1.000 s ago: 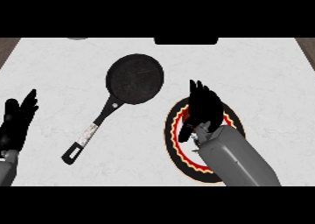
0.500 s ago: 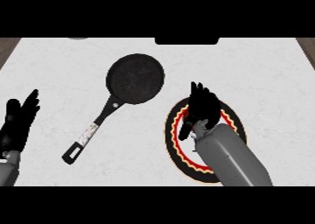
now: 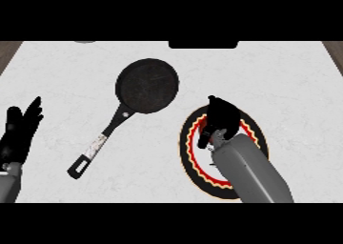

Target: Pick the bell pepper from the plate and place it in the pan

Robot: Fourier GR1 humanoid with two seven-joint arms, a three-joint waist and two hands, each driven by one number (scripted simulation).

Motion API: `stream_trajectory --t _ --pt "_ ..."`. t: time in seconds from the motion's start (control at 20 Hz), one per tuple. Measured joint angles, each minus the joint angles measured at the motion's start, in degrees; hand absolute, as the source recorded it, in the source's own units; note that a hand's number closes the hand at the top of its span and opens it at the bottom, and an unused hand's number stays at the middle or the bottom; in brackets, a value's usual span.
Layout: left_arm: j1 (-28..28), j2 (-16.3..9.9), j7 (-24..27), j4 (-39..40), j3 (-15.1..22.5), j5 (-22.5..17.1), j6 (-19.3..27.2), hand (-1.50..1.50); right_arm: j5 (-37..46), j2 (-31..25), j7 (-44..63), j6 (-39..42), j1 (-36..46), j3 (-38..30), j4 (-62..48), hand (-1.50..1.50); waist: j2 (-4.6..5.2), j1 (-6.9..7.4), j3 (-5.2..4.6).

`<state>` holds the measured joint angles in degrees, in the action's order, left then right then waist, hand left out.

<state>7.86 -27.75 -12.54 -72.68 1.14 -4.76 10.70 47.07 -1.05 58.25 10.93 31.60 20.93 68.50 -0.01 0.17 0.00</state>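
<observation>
Meanwhile, right hand [image 3: 221, 120] curls over the plate [image 3: 193, 159] (pepper hidden, grip unclear); pan [image 3: 147, 86] holds nothing.

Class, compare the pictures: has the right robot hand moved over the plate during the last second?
Yes. The right robot hand has shifted slightly, staying over the plate, with its fingers curling.

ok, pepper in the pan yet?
No. The pan shows only its bare dark inside, and the right hand is over the plate.
</observation>
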Motion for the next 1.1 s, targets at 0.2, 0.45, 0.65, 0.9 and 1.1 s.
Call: stream_trajectory --t 0.2,0.45,0.65,0.9,1.1 --pt "-0.9 0.8 0.1 -0.8 -0.6 0.9 -0.1 0.0 3.3 -1.0 -2.3 0.3 0.6 1.1 -2.3 1.5 -0.03 0.1 0.0" --pt "-0.5 0.9 0.0 -0.4 -2.4 1.8 -1.6 0.0 7.5 -0.7 -2.9 0.2 0.9 1.1 -2.7 1.5 -0.05 0.03 -0.02" --pt "-0.3 1.6 0.0 -0.2 -3.6 2.5 -2.3 0.0 8.3 -2.9 -6.6 1.2 -3.1 1.7 1.4 1.5 -0.14 -0.19 -0.02" --pt "-1.1 2.4 -1.0 -1.7 -3.2 3.5 -1.9 0.0 6.5 -10.9 -16.9 2.3 -12.7 3.7 12.3 1.5 -0.54 -0.61 -0.12" --pt "-1.3 3.0 -1.4 -2.2 -3.8 4.1 -2.5 0.0 5.4 -15.5 -21.0 3.4 -18.3 1.9 20.5 1.5 -0.35 -0.57 -0.07"
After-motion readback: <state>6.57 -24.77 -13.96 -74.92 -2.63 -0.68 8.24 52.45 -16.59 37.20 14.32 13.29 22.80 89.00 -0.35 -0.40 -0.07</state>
